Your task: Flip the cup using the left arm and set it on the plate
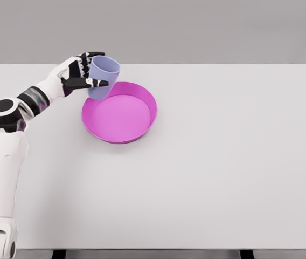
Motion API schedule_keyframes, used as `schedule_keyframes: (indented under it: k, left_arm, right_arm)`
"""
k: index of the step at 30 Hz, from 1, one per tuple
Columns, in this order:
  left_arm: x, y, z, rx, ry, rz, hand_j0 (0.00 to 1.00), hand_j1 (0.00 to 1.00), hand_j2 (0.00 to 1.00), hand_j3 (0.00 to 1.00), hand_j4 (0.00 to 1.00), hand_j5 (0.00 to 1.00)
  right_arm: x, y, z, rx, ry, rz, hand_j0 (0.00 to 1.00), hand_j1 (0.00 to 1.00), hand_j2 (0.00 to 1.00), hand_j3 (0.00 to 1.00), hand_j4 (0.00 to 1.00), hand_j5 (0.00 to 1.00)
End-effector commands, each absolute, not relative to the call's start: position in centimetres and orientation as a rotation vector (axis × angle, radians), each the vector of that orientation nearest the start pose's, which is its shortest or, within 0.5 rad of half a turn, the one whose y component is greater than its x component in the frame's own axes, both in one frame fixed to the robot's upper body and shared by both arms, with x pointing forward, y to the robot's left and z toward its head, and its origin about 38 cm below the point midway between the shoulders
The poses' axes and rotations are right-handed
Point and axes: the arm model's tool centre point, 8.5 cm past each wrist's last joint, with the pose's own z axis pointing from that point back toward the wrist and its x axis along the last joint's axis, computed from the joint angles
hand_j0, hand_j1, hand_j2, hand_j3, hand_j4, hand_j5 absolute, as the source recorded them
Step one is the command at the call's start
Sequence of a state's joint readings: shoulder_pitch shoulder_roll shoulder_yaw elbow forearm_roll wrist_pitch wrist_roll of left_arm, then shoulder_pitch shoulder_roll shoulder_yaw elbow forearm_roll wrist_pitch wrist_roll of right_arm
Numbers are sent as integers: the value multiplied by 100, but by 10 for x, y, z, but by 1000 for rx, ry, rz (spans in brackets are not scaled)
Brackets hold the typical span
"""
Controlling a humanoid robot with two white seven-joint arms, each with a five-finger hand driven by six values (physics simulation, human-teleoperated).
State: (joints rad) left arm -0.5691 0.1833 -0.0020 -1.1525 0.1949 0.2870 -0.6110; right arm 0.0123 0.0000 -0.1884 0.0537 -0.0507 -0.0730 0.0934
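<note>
A pale blue cup (103, 78) hangs mouth-up and slightly tilted over the far left rim of a magenta plate (142, 97). My left hand (87, 70) is shut on the cup, thumb across its near side and fingers around its far side. The cup's base covers a bit of the plate's rim, and I cannot tell whether it touches. The left arm reaches in from the lower left. The right arm is out of view.
The white table (223, 162) spreads wide to the right and toward the front of the plate. Its far edge runs just behind the hand.
</note>
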Motion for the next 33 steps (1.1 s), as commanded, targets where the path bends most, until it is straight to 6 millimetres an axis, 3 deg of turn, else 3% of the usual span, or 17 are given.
schedule_keyframes:
  k: [1, 10, 16, 33]
  left_arm:
    - [510, 259, 149, -475, -1408, -374, 68, 68, 68, 68, 68, 68]
    - [508, 256, 141, -536, -1410, -329, 68, 68, 68, 68, 68, 68]
    - [498, 238, 123, -596, -1384, -306, 68, 68, 68, 68, 68, 68]
    - [496, 238, 118, -640, -1373, -265, 69, 69, 69, 69, 69, 69]
  right_arm:
    - [-17, -262, -261, 0, -29, -238, 100, 100, 100, 100, 100, 100]
    - [-17, -262, -261, 0, -27, -238, 100, 100, 100, 100, 100, 100]
    - [-16, -262, -261, 0, -30, -237, 100, 100, 100, 100, 100, 100]
    - [-17, -262, -261, 0, -29, -238, 100, 100, 100, 100, 100, 100]
